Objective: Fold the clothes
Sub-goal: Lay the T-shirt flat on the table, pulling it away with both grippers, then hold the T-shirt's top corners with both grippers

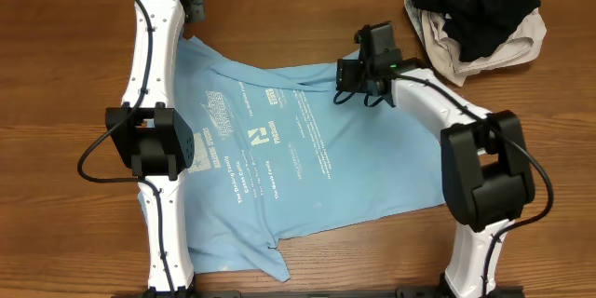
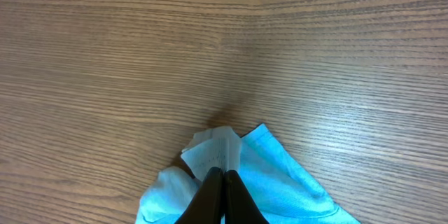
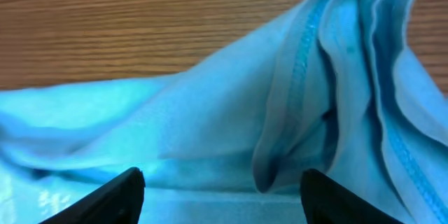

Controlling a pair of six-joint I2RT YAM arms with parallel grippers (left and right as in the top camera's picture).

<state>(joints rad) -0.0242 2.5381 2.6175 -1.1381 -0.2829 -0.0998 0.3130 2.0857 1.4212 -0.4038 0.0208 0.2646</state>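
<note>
The light sky-blue T-shirt (image 1: 279, 158) lies spread on the wooden table, print side up, with white text and a small logo in the middle. My left gripper (image 1: 193, 14) is at the shirt's far left corner. In the left wrist view it (image 2: 224, 178) is shut on a bunched corner of the shirt (image 2: 280, 175) with a white label. My right gripper (image 1: 347, 74) hovers over the shirt's far right edge. In the right wrist view it (image 3: 224, 196) is open, its fingers on either side of a hemmed fold of the shirt (image 3: 280, 112).
A pile of a black garment (image 1: 475, 0) on a beige one (image 1: 521, 42) sits at the far right corner. Bare wood table (image 1: 56, 102) surrounds the shirt. Both arms reach across the table from the near edge.
</note>
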